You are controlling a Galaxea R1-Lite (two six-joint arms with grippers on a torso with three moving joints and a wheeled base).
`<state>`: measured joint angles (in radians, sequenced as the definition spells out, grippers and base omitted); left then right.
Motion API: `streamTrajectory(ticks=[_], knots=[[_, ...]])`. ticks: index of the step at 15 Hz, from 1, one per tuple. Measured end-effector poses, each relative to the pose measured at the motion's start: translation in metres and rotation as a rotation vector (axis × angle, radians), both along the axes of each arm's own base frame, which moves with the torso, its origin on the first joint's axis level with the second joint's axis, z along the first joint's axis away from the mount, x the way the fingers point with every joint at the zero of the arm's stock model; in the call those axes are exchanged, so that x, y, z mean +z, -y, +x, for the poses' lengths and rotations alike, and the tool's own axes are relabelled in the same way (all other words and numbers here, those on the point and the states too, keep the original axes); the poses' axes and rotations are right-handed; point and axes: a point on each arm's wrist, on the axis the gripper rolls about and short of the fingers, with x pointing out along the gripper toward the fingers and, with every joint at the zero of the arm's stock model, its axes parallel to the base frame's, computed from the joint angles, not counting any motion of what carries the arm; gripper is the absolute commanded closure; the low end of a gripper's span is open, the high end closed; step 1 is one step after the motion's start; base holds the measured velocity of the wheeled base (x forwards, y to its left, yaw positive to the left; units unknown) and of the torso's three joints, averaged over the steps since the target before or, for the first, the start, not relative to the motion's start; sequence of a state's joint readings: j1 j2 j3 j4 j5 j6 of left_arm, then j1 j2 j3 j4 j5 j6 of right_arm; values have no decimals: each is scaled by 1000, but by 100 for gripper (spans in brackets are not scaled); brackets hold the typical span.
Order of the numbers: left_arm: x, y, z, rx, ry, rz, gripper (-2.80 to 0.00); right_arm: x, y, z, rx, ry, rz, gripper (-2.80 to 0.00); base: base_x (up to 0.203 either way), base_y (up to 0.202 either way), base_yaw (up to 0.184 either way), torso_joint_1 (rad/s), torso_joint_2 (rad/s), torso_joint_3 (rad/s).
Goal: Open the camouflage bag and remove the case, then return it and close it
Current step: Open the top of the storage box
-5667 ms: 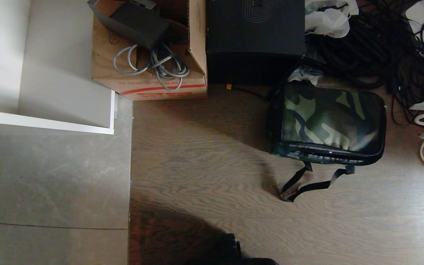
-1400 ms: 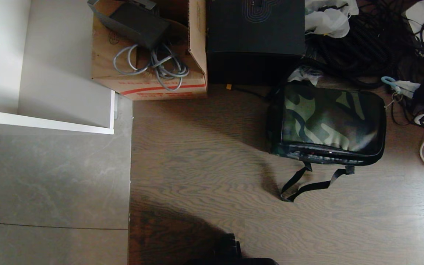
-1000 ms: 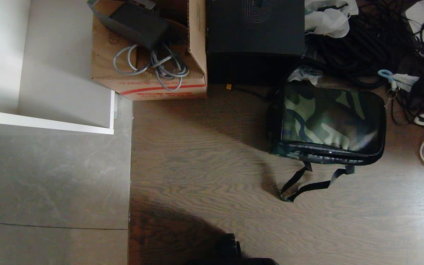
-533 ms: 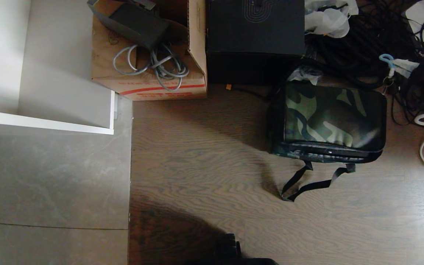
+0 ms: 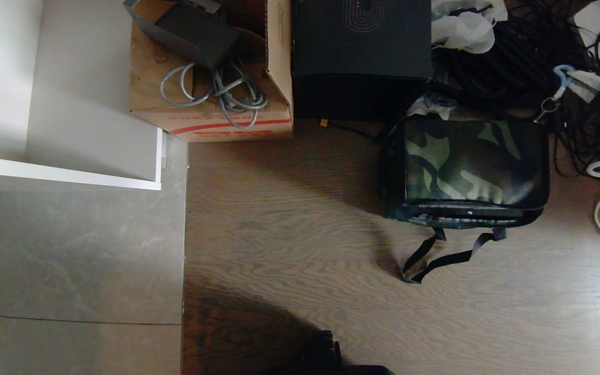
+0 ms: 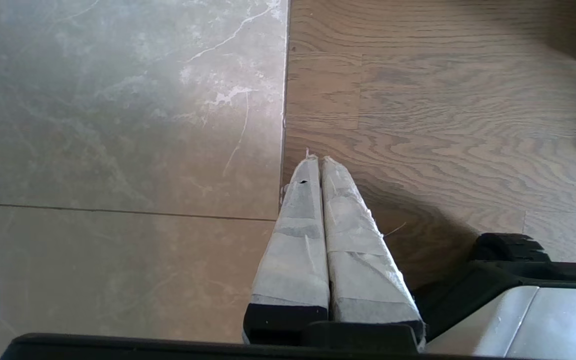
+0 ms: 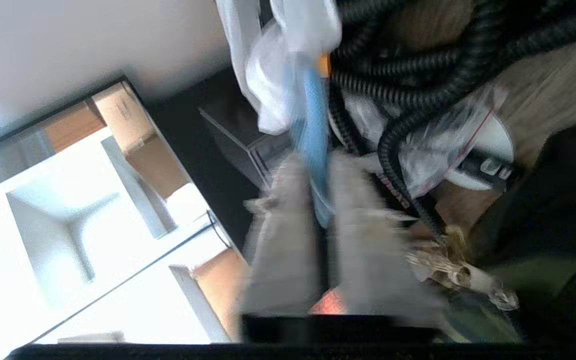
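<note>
Right gripper point(image 5: 573, 78) gripping blue loop point(image 5: 562, 73), raised farther, camouflage bag point(image 5: 466, 172) shifted right

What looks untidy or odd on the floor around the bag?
Black hoses and cables lie tangled in a heap behind the camouflage bag. The bag's black strap trails loose on the floor. A grey cable hangs over the open cardboard box.

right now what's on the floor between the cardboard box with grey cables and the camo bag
In the head view, only a thin black cable on the wood floor between the brown cardboard box and the soft green-brown camouflage bag; the tall black box stands further back.
</note>
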<state>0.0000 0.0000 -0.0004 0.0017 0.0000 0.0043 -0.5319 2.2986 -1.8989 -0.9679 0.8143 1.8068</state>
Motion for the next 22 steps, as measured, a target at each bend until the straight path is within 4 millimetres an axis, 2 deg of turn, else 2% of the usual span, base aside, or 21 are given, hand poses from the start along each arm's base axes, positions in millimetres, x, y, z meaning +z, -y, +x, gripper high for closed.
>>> streamTrajectory(ticks=[3,10,13,17,20,22], knots=[[0,0,0,0,0,0,0,-9,2,-9,-3,-34,2,-280,0,0,0,0,0,0],[0,0,0,0,0,0,0,-41,20,-47,87,-164,-41,-280,0,0,0,0,0,0],[0,0,0,0,0,0,0,-59,15,-56,93,-221,-55,-280,0,0,0,0,0,0],[0,0,0,0,0,0,0,-85,-3,-56,119,-305,-163,-280,0,0,0,0,0,0],[0,0,0,0,0,0,0,-97,-12,-58,146,-437,-209,-280,0,0,0,0,0,0],[0,0,0,0,1,0,0,-101,-19,-66,149,-492,-327,-280,0,0,0,0,0,0]])
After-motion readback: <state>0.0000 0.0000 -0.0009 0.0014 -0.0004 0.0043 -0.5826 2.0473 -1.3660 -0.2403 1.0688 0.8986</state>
